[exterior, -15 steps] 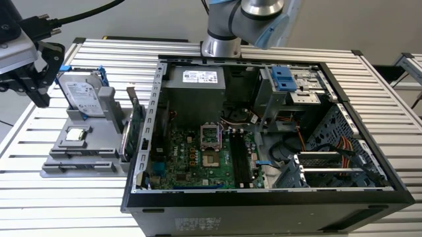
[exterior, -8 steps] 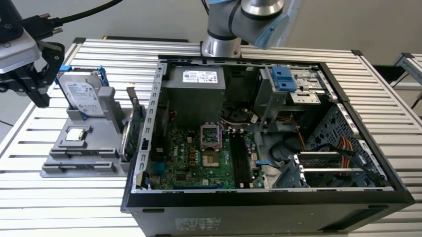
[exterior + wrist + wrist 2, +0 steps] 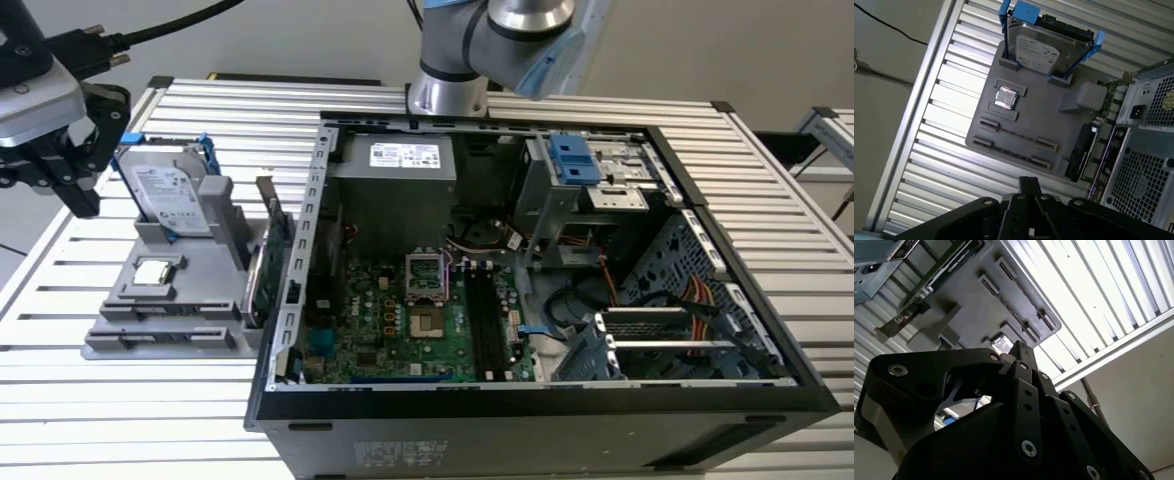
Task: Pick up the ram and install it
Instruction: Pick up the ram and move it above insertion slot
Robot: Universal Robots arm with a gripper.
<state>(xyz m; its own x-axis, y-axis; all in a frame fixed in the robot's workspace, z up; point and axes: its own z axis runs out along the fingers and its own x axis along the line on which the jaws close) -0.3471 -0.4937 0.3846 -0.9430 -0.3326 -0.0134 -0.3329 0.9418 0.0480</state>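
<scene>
The black gripper (image 3: 1029, 186) hangs near the grey plastic holder (image 3: 1054, 125), fingers closed together on nothing. The long thin ram (image 3: 1015, 135) stands edgewise in the holder's slot, beside the square silver chip (image 3: 1005, 98).

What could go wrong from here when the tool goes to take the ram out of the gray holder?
1. The ram shows just a thin edge in a slot of the gray holder, so a slightly offset tool may miss or tilt it.
2. The upright hard drive and the processor chip sit close by on the same holder; a careless descent could bump them.
</scene>
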